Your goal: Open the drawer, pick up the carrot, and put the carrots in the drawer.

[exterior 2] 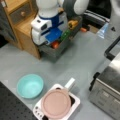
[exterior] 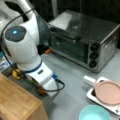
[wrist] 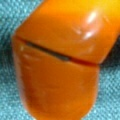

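fills the wrist view: carrot [wrist: 60, 62], bright orange, long axis running from upper right down to lower left, rounded end toward the bottom, a seam across it, lying on teal-grey weave. in a front view, sits as an orange spot [exterior 2: 55, 45] inside the open drawer [exterior 2: 53, 53], beside a green vegetable [exterior 2: 65, 33]. directly above it, gripper [exterior 2: 53, 37] lowered into the drawer; fingers hidden, cannot tell whether spread or pinching. farther off, teal bowl [exterior 2: 30, 85] and pink pan [exterior 2: 56, 103]

Open grey drawer [exterior 2: 60, 51] juts from the wooden cabinet at upper left of a front view. Orange carrot [exterior 2: 55, 45] lies inside; in the wrist view it [wrist: 60, 62] fills the frame over teal fabric.
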You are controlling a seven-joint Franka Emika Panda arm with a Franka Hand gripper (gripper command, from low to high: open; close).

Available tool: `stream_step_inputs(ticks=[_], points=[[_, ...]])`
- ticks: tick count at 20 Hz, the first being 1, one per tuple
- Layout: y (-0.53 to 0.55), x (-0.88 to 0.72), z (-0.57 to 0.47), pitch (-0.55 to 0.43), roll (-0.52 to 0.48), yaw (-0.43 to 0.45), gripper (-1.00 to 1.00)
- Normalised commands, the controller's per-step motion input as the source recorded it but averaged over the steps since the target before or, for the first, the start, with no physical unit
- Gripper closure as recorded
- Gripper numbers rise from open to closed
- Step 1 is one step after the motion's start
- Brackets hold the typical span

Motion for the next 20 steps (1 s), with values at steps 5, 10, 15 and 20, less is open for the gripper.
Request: stream_step_inputs(ticks=[5,10,15,20], points=[[0.07,-0.23,0.09,-0.049,0.044,-0.161,-1.00],[0.03,-0.29,0.19,0.053,-0.070,-0.195,-1.00],[0.06,-0.25,0.13,0.088,-0.121,-0.144,-1.00],[0.13,-0.23,0.16,0.126,-0.144,-0.158,-1.00]])
